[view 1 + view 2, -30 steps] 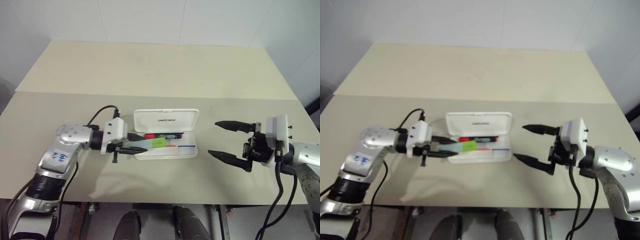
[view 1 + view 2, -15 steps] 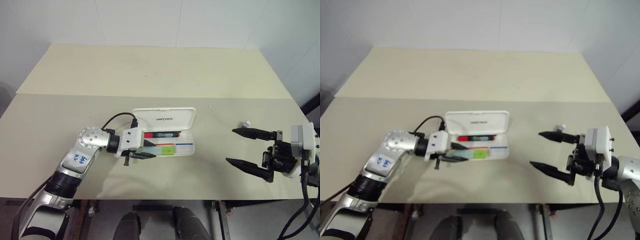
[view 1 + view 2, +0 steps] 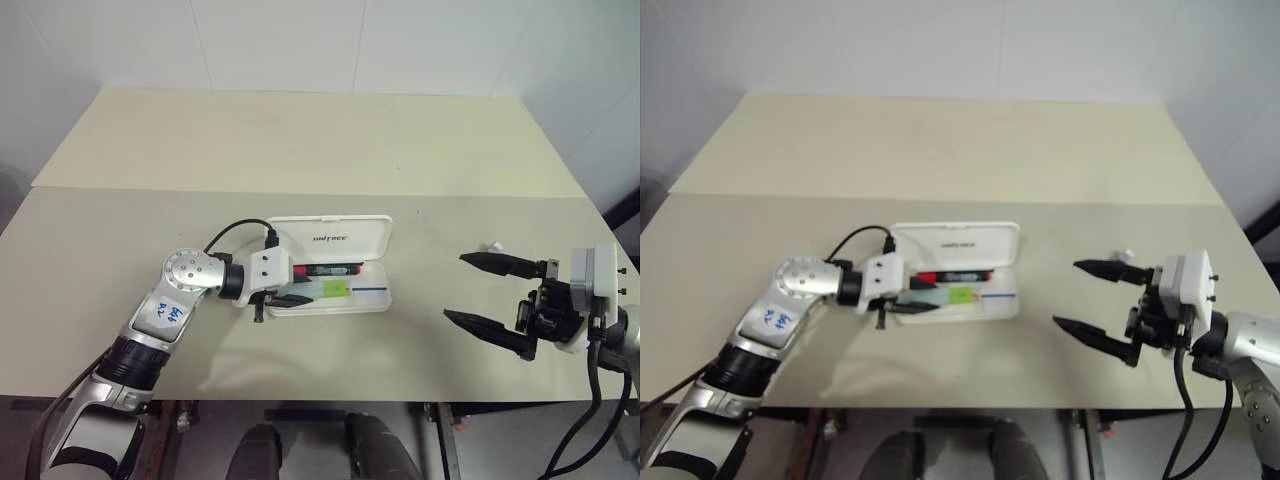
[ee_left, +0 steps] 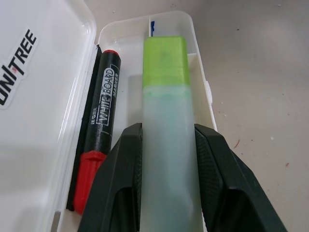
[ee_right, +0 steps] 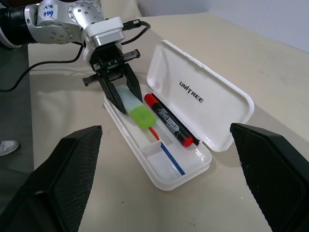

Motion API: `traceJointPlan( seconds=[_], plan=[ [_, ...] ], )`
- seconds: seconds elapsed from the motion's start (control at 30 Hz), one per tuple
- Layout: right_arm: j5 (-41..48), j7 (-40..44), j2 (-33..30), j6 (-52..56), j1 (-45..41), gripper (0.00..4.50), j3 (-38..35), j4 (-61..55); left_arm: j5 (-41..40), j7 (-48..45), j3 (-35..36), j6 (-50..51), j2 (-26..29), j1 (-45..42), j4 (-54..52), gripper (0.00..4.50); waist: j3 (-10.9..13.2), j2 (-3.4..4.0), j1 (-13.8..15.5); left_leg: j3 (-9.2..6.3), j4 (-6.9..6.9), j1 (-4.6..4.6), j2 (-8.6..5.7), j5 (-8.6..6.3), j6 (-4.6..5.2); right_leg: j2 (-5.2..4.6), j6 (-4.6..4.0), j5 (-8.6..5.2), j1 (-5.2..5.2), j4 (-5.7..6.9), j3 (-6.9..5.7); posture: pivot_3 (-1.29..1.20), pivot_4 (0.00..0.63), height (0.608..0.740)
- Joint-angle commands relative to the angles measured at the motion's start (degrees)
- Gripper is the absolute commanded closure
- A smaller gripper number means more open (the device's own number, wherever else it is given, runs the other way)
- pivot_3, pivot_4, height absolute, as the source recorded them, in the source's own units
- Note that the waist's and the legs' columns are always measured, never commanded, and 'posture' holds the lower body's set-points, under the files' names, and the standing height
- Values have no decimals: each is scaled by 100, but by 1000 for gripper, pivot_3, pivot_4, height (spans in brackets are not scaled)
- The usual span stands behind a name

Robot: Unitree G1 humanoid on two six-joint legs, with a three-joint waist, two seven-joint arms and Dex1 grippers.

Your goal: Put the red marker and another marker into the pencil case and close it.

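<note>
The green highlighter (image 4: pixel 166 121) hangs low over the tray of the open pencil case (image 3: pixel 330 268), gripped by the left end effector (image 5: pixel 121 95) for release beside the red marker (image 4: pixel 99 133) already inside. The right end effector (image 3: pixel 492 303) waits wide open, empty. Beige worktop (image 3: pixel 300 150), white walls.

The two head views look forward and down from above onto the pale surface (image 3: pixel 300 140), from far enough to take in both arms; they share nearly the whole scene, the right eye slightly offset. The left wrist camera sits very close, looking along its pincer (image 4: pixel 166 145) into the open pencil case (image 4: pixel 120 38) (the lid lettering reads sideways). The right wrist camera looks from farther off, across the surface, and shares that pencil case (image 5: pixel 203 101) and the left pincer (image 5: pixel 123 99) with the others.
</note>
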Motion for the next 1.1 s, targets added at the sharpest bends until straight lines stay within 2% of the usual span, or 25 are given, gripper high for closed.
traceJointPlan(
  seconds=[0.03, 0.27, 0.73, 0.97, 1.1],
  plan=[
    [7, -88, 30, -132, -18, 0, -86, -219, 39, 51, -17, -1, -66, -138, -123, 2399, 0, 0, 0, 0, 0, 0, 0, 0, 0, 0, 0, 0, 0, 1, 0, 0, 150, 740],
    [-11, -201, 17, -128, -28, 0, -36, -253, 37, 80, -6, 79, -154, -156, -186, 97, 0, 0, 1, 0, 0, 0, 0, 0, 0, 0, 0, 0, 0, 1, 0, 0, 150, 740],
    [-61, -243, 51, -139, -229, 0, 144, -155, -60, 250, 118, 192, -264, -107, -411, 41, 0, 0, 0, -1, 2, 1, 0, 0, 0, 0, 1, 0, 0, 4, 0, 0, 150, 740],
    [-128, -238, 74, -160, -264, 0, 211, -56, -1094, 27, 543, 1061, -183, 131, -1334, 41, 0, 0, 2, -1, 0, -1, 0, 0, 0, -1, 1, 0, 0, 4, -2, 0, 150, 740],
    [-190, -248, 85, -187, -339, 0, 266, 57, -1245, 107, 797, 1101, -62, 215, -1410, 41, 0, 0, -11, -2, 4, 3, 0, 0, 0, -1, 1, 0, 1, 8, -2, 0, 150, 740]
  ],
)
